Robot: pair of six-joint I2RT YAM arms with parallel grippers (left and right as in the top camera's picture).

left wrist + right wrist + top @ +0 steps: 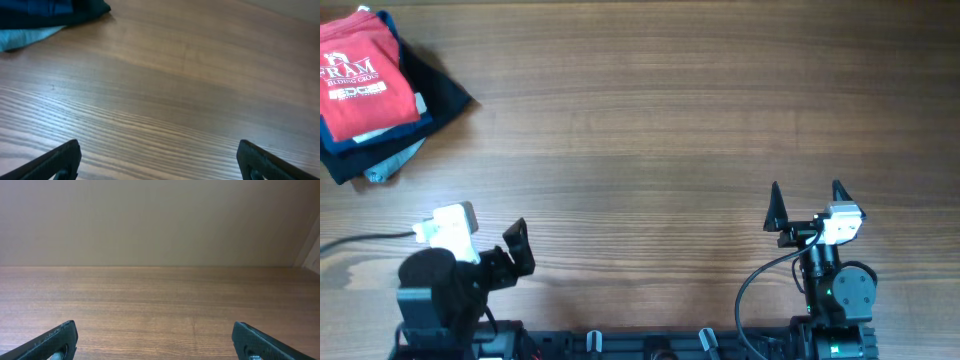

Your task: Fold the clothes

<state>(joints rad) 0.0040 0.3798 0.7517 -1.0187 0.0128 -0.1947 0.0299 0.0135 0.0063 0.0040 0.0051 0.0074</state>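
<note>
Wooden table (pixel 650 120) fills the overhead view, and the folded red T-shirt (pixel 360 80) lies at the upper left on a navy pile (pixel 445 95). The left gripper (pixel 518 248) at lower left and the right gripper (pixel 807 205) at lower right are both spread wide, holding nothing. The left wrist view shows the navy pile and a pale blue cloth (pixel 25 37) at upper left. The right wrist view shows wood grain meeting a beige wall (pixel 160 220).

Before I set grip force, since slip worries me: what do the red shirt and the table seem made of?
Red shirt: soft matte fabric, probably cotton knit; it lies limp and folded, with flat white print. Table: wood or wood-look laminate, I cannot tell which; fine straight grain, smooth with a faint sheen.
</note>
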